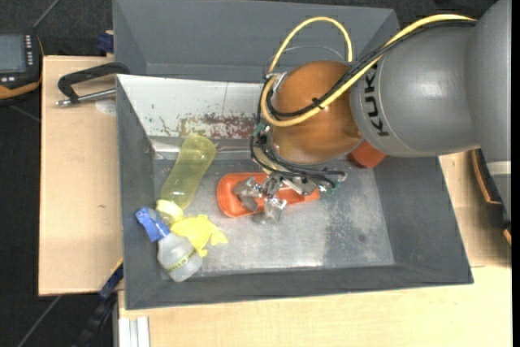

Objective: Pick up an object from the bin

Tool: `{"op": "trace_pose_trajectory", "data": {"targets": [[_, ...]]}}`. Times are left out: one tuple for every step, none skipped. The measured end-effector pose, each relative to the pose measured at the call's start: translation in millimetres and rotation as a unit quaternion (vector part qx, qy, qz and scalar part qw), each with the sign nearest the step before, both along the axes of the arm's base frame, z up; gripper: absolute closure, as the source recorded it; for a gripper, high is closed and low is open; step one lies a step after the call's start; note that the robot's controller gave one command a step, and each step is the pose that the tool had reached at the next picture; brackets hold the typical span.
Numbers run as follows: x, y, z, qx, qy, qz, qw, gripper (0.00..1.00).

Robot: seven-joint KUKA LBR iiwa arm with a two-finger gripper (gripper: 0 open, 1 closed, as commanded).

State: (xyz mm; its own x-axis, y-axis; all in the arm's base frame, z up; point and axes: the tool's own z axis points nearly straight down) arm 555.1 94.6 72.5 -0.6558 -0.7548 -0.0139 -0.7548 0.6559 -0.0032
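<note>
My gripper (268, 201) is down near the middle of the bin floor, right on top of a flat orange thing (232, 195). That orange thing lies just left of the bin's centre, and its middle is partly hidden under the gripper. Whether the gripper has hold of it cannot be made out. A translucent yellow-green tube (188, 166) lies slanted to the left of the orange thing.
At the bin's front left corner lie a small clear bottle (177, 254) with a blue cap (149, 222) and a crumpled yellow piece (200, 232). The arm with its orange cover and yellow cable hangs over the bin's right and back.
</note>
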Motion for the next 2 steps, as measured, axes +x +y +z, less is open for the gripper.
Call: {"op": "trace_pose_trajectory", "data": {"targets": [[21.3,-1.6,0.1,0.002,-0.0008,0.001,1.0000,1.00],[40.2,1.9,53.0,0.002,-0.0017,0.008,1.0000,1.00]]}}
